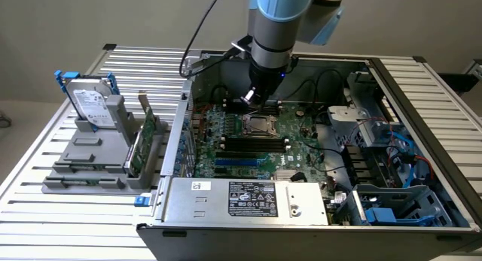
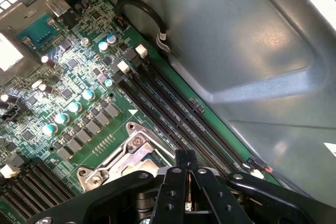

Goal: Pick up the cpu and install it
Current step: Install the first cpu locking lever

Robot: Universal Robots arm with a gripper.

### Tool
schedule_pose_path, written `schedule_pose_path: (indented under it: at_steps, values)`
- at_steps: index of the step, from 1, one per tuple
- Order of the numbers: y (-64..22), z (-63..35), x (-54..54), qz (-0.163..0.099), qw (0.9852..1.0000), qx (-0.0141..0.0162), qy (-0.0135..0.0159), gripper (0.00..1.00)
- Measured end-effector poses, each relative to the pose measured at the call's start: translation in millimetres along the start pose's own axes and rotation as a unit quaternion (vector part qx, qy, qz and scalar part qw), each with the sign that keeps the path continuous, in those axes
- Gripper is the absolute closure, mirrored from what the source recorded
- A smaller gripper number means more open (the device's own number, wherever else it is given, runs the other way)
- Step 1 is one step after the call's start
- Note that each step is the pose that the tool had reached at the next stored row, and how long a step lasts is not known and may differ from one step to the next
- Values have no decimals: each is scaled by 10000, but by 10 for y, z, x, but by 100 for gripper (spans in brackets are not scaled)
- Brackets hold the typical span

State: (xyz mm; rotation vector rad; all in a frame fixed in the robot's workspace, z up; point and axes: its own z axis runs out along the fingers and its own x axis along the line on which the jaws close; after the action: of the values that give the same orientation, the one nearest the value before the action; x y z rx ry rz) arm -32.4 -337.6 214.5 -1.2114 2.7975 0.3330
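Slatted surface [image 1: 45, 216] carries the open PC case [image 1: 226, 238], lying on its side with the board facing up. At the exterior view's left is a grey holder [image 1: 90, 173] with the hard drive [image 1: 94, 105] standing in it.

Arm [image 1: 275, 29] reaches in from above. Its last links are near vertical and the wrist is down inside the case, over the motherboard [image 1: 249, 162].

Jaws hang just above the metal-framed socket [image 1: 257, 125], pointing down at the board.

In the wrist view I read the jaws as drawn together, with only a slit between the fingertips [image 2: 180, 158]. The socket frame sits right under them, and the memory slots [image 2: 173, 114] run alongside.

Cpu: I can't pick it out for certain. A thin brownish sliver [image 2: 187, 195] shows in the slit between the jaws, but I can't tell if that's the chip edge-on. The socket centre is mostly hidden behind the jaws.
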Motion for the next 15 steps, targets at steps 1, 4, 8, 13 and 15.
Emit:
schedule_pose_path:
  at_steps: [1, 4, 8, 13, 15]
  values:
    - [1, 0, 0, -9, 10000, -6, 6, 89]
    - [4, 1, 1, -26, 10000, -13, 10, 89]
    - [7, 1, 0, -48, 10000, -19, 12, 89]
    - [10, 3, -3, -85, 10000, -26, 20, 89]
    - [11, 3, -5, -101, 9999, -29, 23, 89]
